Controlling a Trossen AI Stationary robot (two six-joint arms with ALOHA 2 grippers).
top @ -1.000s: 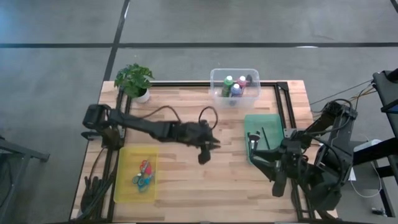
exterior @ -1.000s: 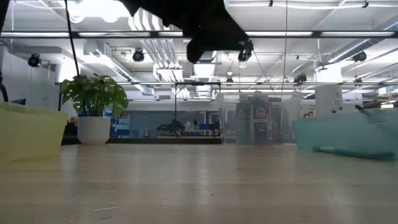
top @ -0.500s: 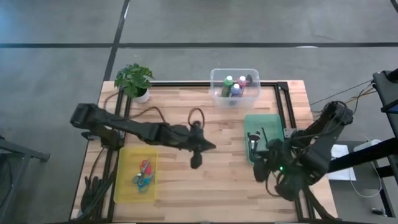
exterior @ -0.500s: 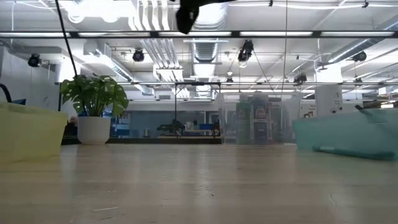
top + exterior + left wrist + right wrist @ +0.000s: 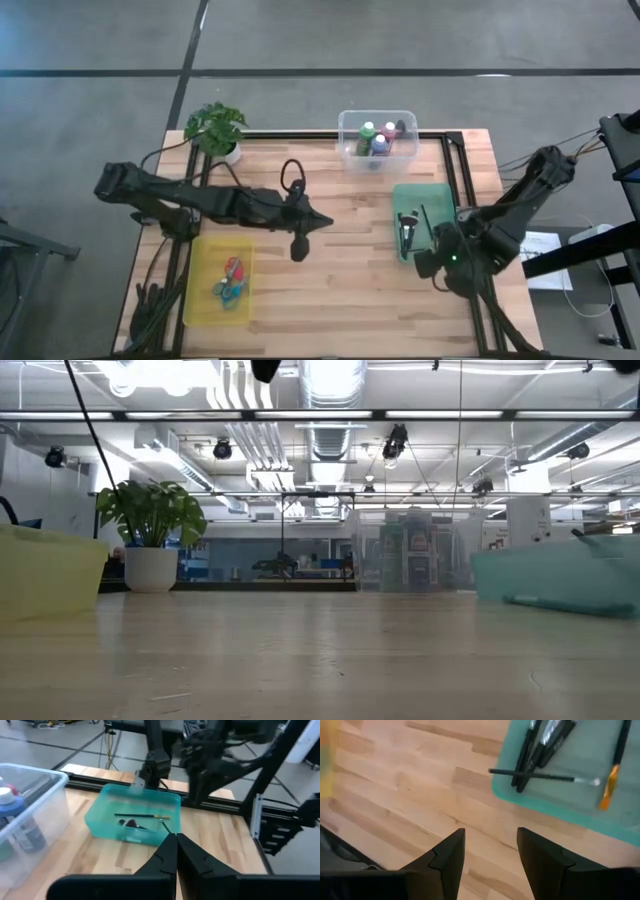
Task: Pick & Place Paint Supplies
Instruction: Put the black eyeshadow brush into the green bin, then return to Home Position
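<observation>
My left gripper (image 5: pixel 298 250) hangs shut and empty above the middle of the table; its fingertips (image 5: pixel 175 851) meet in the left wrist view, and only a dark bit of it (image 5: pixel 265 368) shows in the low view. My right gripper (image 5: pixel 490 855) stands open and empty, pointing down over bare wood by the near edge of the teal tray (image 5: pixel 440 195). Several brushes (image 5: pixel 540 750) lie flat in that tray. Paint bottles (image 5: pixel 375 140) stand in a clear bin (image 5: pixel 345 125) at the far edge. Scissors (image 5: pixel 230 278) lie in a yellow tray (image 5: pixel 205 300) at the near left.
A potted plant (image 5: pixel 215 128) stands at the far left corner. A black frame rail (image 5: pixel 455 170) runs along the table's far and right sides. Bare wood (image 5: pixel 340 290) lies between the yellow tray and the teal tray.
My left gripper has risen, all but leaving the top of the low view, and drawn back toward the table's left edge. My right gripper has sunk and tipped downward, swinging in toward the near edge of the teal tray. No object has moved.
</observation>
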